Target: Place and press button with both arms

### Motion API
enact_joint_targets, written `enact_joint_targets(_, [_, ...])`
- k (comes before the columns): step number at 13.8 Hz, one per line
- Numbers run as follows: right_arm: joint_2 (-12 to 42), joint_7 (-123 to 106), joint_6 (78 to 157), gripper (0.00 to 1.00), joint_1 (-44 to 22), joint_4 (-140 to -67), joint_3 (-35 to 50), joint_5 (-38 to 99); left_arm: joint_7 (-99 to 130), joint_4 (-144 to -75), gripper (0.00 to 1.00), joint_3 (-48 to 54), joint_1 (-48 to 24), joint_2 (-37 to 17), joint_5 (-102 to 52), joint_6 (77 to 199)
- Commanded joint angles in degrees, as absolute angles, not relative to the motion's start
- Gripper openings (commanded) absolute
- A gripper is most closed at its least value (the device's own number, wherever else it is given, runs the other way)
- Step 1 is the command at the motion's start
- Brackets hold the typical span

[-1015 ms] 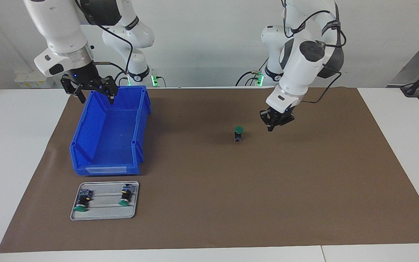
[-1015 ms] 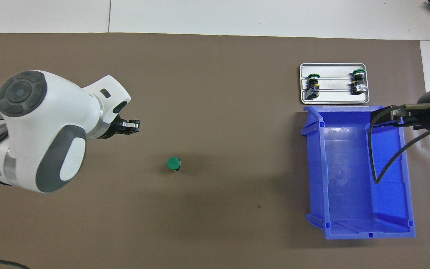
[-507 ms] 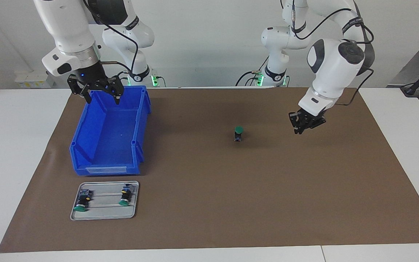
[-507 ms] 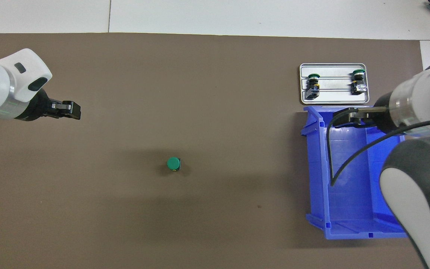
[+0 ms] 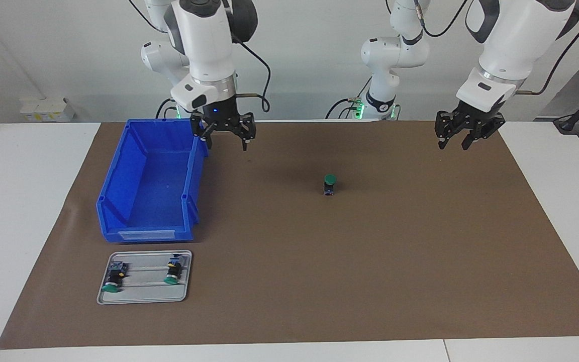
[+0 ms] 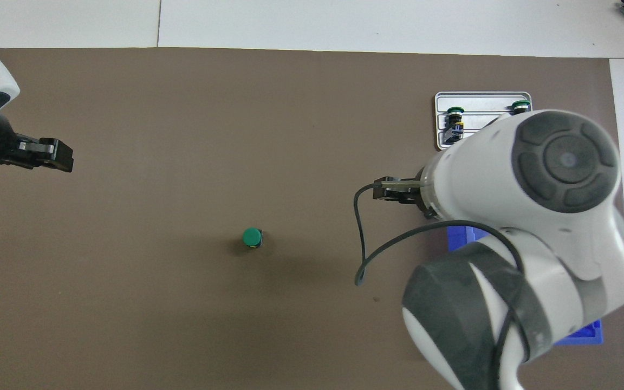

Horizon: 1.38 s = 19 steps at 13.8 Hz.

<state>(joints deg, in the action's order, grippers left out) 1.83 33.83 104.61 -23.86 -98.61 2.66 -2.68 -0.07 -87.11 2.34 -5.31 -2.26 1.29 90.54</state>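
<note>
Round green-capped button (image 5: pixel 329 184) upright on matte brown mat (image 5: pixel 370 261)

White jointed arms (image 5: pixel 204 40) with dark-grey joint covers, black cables, black hands.

three green buttons total, one standing alone (image 5: pixel 329 184), two on the tray (image 5: pixel 111 280) (image 5: pixel 173 270), one blue bin (image 5: pixel 150 188), one grey tray (image 5: pixel 143 297), two robot arms (image 5: pixel 204 48) (image 5: pixel 508 42)

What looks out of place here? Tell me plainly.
Nothing stands out. The button stands upright on the brown mat, cap up. Two spare buttons lie on their sides in the grey tray, beside the blue bin. The left gripper and right gripper both hang open, holding nothing.
</note>
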Motion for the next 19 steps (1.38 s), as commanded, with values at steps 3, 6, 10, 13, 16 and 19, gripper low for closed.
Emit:
enact_joint_targets(3, [10.8,47.3,109.8,0.95,-31.9,-94.8,2.5,-6.2,1.8,-89.8,0.83,2.5,-4.4,-1.7,2.5,92.5])
enact_joint_targets(6, [15.4,51.1,115.4,0.95,-34.8,-93.7,2.5,-6.1,2.1,-91.5,1.0,2.5,-4.4,-1.1,2.5,94.0])
enact_joint_targets(10, [21.0,54.3,118.6,0.95,-38.9,-91.5,2.5,-5.4,2.3,-95.4,1.0,2.5,-4.4,0.8,2.5,95.4])
enact_joint_targets(13, [29.4,59.1,118.4,0.95,-43.4,-85.0,2.5,-6.3,1.8,-98.1,1.0,2.5,-4.3,1.9,2.4,98.2])
enact_joint_targets(16, [32.2,59.4,119.4,0.91,-44.6,-83.4,2.5,-6.5,1.8,-101.2,1.0,2.5,-4.4,3.2,1.8,101.5])
enact_joint_targets(19, [33.1,59.2,123.0,0.91,-45.5,-83.9,2.5,-6.2,1.8,-101.5,1.0,2.5,-4.3,3.3,-0.7,101.6])
